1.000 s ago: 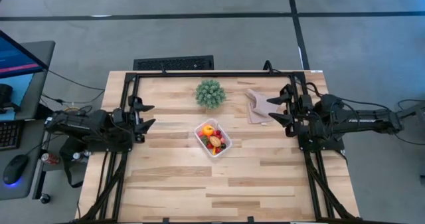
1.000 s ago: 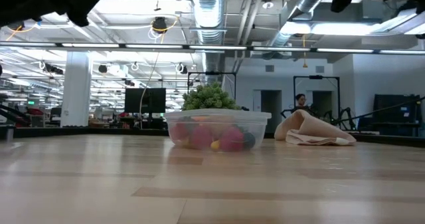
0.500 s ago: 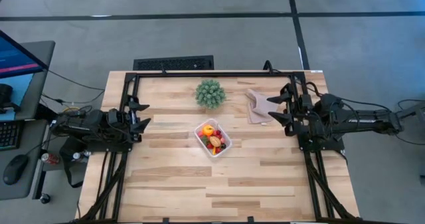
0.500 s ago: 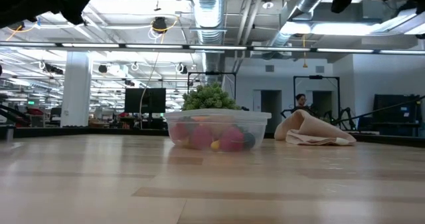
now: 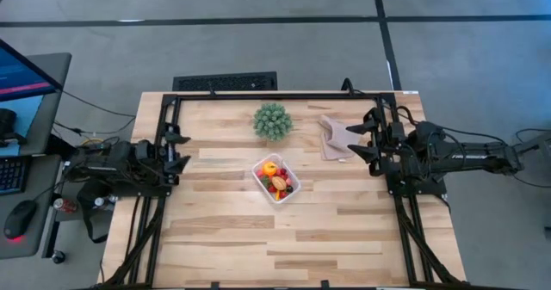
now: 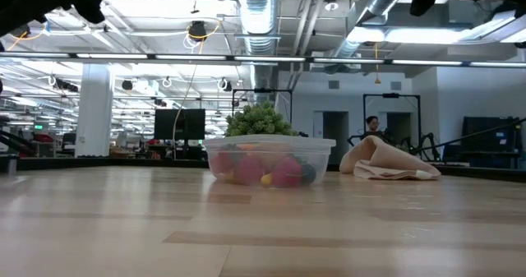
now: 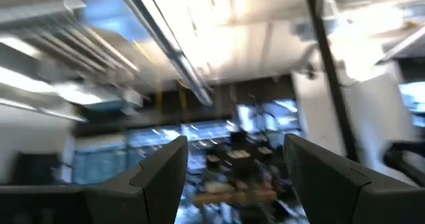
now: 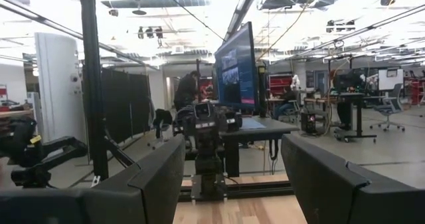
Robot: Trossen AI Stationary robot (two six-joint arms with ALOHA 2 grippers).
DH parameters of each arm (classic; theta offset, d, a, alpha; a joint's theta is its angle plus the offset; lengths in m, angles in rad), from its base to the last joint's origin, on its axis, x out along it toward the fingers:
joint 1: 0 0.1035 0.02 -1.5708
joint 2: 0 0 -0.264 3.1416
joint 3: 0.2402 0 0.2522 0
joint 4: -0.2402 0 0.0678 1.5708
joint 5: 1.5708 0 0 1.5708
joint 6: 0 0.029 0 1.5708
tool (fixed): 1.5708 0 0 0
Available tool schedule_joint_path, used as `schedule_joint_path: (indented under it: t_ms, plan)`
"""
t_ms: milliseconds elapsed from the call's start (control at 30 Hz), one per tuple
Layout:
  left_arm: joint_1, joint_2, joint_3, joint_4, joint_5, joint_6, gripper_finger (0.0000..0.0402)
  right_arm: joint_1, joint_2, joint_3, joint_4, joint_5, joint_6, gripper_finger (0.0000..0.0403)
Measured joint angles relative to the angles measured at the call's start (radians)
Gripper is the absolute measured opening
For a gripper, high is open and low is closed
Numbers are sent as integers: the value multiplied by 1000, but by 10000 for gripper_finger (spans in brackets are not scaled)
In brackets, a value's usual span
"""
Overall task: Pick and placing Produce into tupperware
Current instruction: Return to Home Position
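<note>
High view: left gripper sits at the table's left edge, right gripper at its right edge, both with fingers spread wide, holding nothing. The tupperware stands mid-table, well apart from both, with the produce inside.

black fingers. between the two pairs, clear tupperware with red, orange, yellow and dark produce. beside the right fingers, beige cloth. green plant. table pale wood, streaky planks.
</note>
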Motion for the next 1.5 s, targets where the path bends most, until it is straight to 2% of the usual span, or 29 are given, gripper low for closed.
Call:
schedule_joint_path:
  t_ms: [67,233,333,500,700,833,1000,1500]
  plan:
    - [21,2,0,-54,42,-53,240,0,0,0,0,0,-4,244]
    - [49,0,0,-87,41,-69,240,0,0,1,3,1,-8,244]
    - [54,0,0,-127,3,-36,240,0,0,1,-1,0,4,244]
    - [54,0,-1,-299,-81,-42,240,2,0,1,-31,1,37,244]
    - [54,0,-1,-414,-93,-83,240,2,0,1,-42,0,45,244]
    - [54,0,-1,-392,-91,-82,240,3,-4,1,-38,-23,39,244]
    - [54,0,-1,-324,-87,-61,240,3,-100,2,-41,-54,-3,244]
    - [54,0,6,-325,-58,-75,240,17,-424,2,-332,-53,-8,244]
